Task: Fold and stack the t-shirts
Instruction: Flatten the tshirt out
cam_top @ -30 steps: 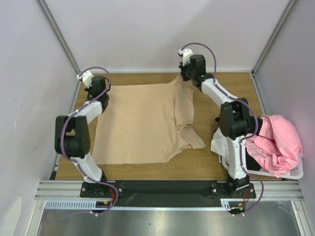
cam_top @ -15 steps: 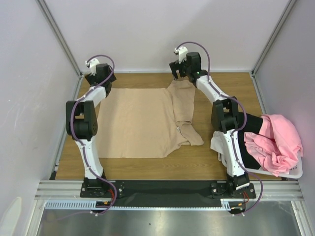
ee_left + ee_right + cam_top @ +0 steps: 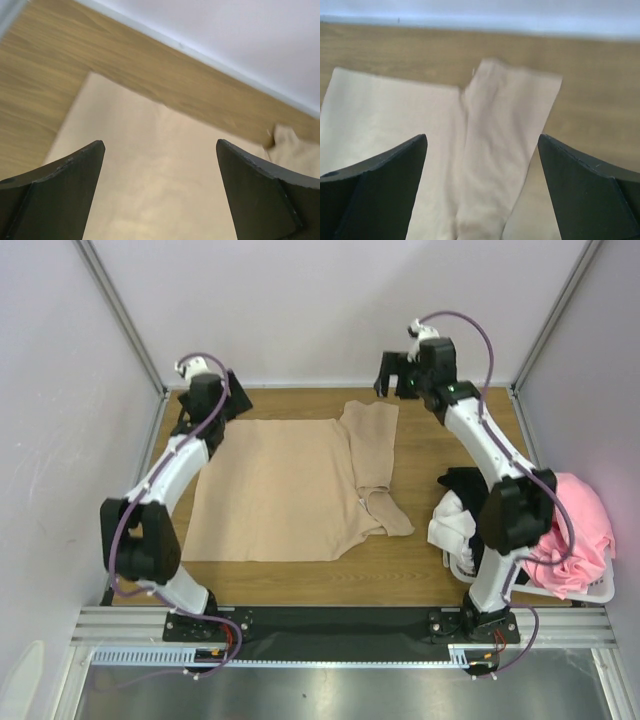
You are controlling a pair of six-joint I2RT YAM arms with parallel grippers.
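A tan t-shirt (image 3: 275, 490) lies flat on the wooden table, its right side folded over into a narrow strip (image 3: 372, 445). My left gripper (image 3: 228, 406) hovers above the shirt's far left corner, open and empty; the left wrist view shows the gripper (image 3: 160, 143) over plain tan cloth (image 3: 150, 185). Above the far end of the strip, my right gripper (image 3: 395, 386) is open with nothing in it. In the right wrist view the gripper (image 3: 482, 136) frames the strip (image 3: 507, 125). A pink t-shirt (image 3: 582, 525), a white one (image 3: 450, 525) and a black one (image 3: 468, 480) are heaped at the right.
A white plastic laundry basket (image 3: 598, 596) at the table's right edge holds the heaped shirts. The back wall (image 3: 330, 320) stands close behind both grippers. Bare wood (image 3: 450, 430) shows between the tan shirt and the basket.
Both grippers went from shut on the tan shirt's far edge to open and let it go. The shirt settled flat. The right arm lifted and swung rightwards; the left rose and moved inward slightly.
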